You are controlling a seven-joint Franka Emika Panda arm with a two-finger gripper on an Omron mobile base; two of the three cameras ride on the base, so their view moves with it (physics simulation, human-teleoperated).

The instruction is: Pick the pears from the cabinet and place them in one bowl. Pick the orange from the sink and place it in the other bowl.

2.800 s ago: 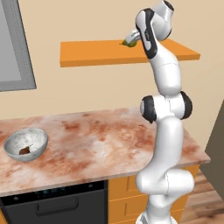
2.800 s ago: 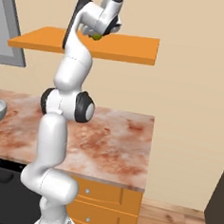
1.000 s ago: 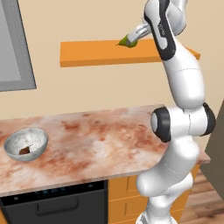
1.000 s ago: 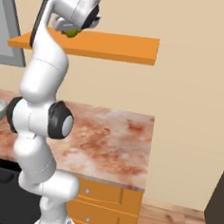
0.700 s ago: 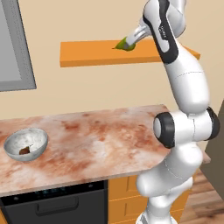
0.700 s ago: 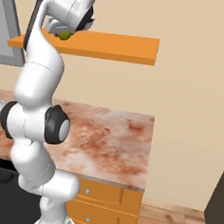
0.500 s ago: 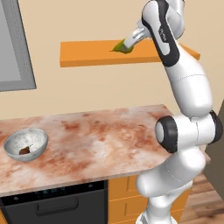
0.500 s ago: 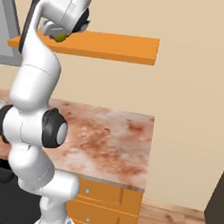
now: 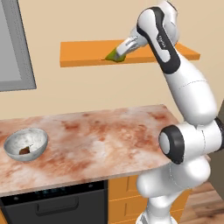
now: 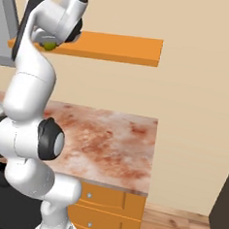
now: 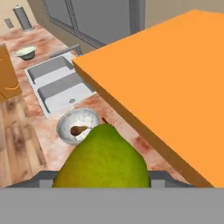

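My gripper (image 9: 118, 53) is shut on the yellow-green pear (image 9: 112, 56), held in the air just off the front edge of the cabinet (image 9: 87, 51), a flat orange slab. From the right the pear (image 10: 49, 46) peeks out under the hand (image 10: 50, 42). In the hand view the green pear (image 11: 103, 159) sits between the fingertips, with the slab (image 11: 175, 74) to its right. Below stands the speckled bowl (image 9: 17, 141) with the brown pear (image 9: 25, 150) inside it. The hand view shows that bowl (image 11: 89, 117), the sink (image 11: 61, 85) and the cream bowl (image 11: 25, 53). The orange is out of view.
The marbled red-brown counter (image 9: 96, 140) runs below the slab. A dark oven front (image 9: 57, 205) and orange drawers (image 10: 104, 203) sit under it. A grey window frame (image 9: 13, 48) is at the left. A grey cylinder (image 11: 19, 17) stands beyond the cream bowl.
The hand has carried the green pear leftward and slightly down along the slab's front edge. The arm's upper links have swung with it. The bowl and brown pear have not moved.
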